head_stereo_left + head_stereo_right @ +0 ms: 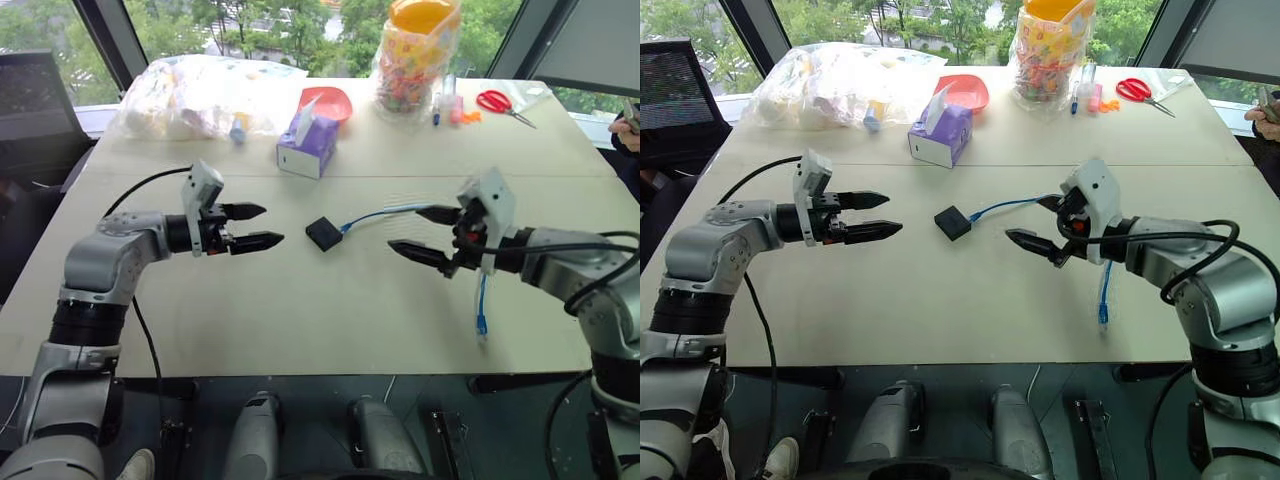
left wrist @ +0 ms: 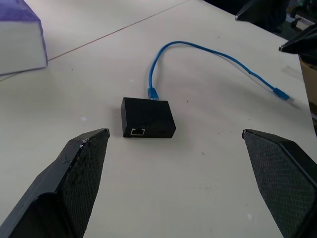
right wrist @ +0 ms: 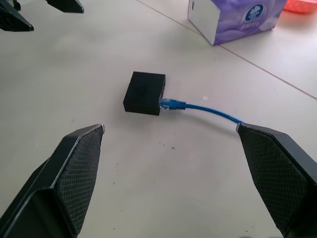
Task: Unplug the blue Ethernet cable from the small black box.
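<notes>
The box (image 1: 323, 233) is lying mid-table between both wide-open, empty grippers, left (image 1: 252, 227) and right (image 1: 428, 235), its cable (image 1: 385, 213) trailing right, passing nearer the right one.

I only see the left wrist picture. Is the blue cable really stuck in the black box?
Observer: Yes. In the right wrist view the cable has its plug in the side of the box.
Operator: Is the right gripper holding the cable?
Observer: No. The right gripper is open, above the table, the cable passing under it.
Operator: Where does the cable's other end go?
Observer: It lies loose near the table's front edge, below the right gripper.
</notes>
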Motion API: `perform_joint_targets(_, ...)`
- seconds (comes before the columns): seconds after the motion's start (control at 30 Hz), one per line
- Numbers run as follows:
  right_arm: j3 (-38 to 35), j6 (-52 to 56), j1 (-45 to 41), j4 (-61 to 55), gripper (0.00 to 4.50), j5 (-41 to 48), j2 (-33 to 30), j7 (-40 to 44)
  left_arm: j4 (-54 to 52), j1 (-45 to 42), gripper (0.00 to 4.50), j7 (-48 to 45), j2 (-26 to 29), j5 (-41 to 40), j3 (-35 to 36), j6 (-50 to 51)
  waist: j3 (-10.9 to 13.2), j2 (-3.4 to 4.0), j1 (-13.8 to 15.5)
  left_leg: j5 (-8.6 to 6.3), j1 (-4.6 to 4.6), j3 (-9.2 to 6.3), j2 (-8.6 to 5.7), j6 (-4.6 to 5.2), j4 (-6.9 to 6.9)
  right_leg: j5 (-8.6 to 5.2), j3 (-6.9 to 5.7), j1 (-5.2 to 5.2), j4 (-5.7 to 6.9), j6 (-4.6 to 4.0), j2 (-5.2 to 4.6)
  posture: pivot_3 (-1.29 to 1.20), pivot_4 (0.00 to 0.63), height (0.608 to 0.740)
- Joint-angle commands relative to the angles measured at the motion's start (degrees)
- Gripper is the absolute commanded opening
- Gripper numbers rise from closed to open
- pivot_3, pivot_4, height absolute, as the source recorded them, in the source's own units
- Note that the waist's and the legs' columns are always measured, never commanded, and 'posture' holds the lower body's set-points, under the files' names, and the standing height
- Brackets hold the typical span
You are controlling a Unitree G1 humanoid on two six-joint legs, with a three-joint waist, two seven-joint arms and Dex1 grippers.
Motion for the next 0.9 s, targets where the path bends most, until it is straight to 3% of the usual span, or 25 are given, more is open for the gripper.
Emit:
perform_joint_targets(0.03,1.7,-0.9,-1.0,-0.8,4.50,0.0,-0.9,1.6,-1.6,-0.9,4.47,-2.2,1.1,0.2,0.0,-1.4,0.0,0.00,0.0,0.00,0.00,0.00,0.00,0.00,0.00,0.00,0.00,0.00,0.00,0.00,0.00,0.00,0.150,0.735)
perform_joint_targets(0.47,6.6,-3.9,-6.6,3.1,4.50,-3.9,-3.7,6.4,-3.8,-1.0,4.47,-1.4,-0.3,-0.9,0.7,0.9,0.0,0.01,0.0,0.00,0.01,0.02,0.00,0.00,0.10,-0.02,0.02,0.02,0.04,-0.03,0.00,0.00,0.150,0.735)
perform_joint_targets(0.67,16.9,-10.8,-12.2,8.7,4.50,-11.5,-5.7,13.8,-4.3,-1.4,4.47,-0.7,-1.1,-0.7,0.0,0.9,0.0,0.01,-0.1,0.00,0.03,0.02,0.01,0.00,0.11,0.01,0.02,0.01,0.07,0.02,0.00,0.00,0.150,0.735)
perform_joint_targets(0.73,20.2,-13.5,-14.6,11.8,4.50,-13.8,-5.1,17.0,-4.7,-1.5,4.47,-0.7,-1.2,-0.6,-0.1,0.7,0.0,0.01,-0.1,0.00,0.03,0.03,0.01,0.00,0.12,0.01,0.02,0.00,0.09,0.02,0.01,0.00,0.150,0.735)
perform_joint_targets(0.9,29.5,-22.7,-28.8,34.8,4.50,-22.1,3.4,25.8,-6.2,-0.6,4.47,-0.1,-1.4,-0.8,0.1,0.8,0.0,0.06,-0.5,0.00,0.10,0.10,0.02,0.01,0.16,0.03,0.05,-0.03,0.21,0.06,0.03,0.00,0.150,0.735)
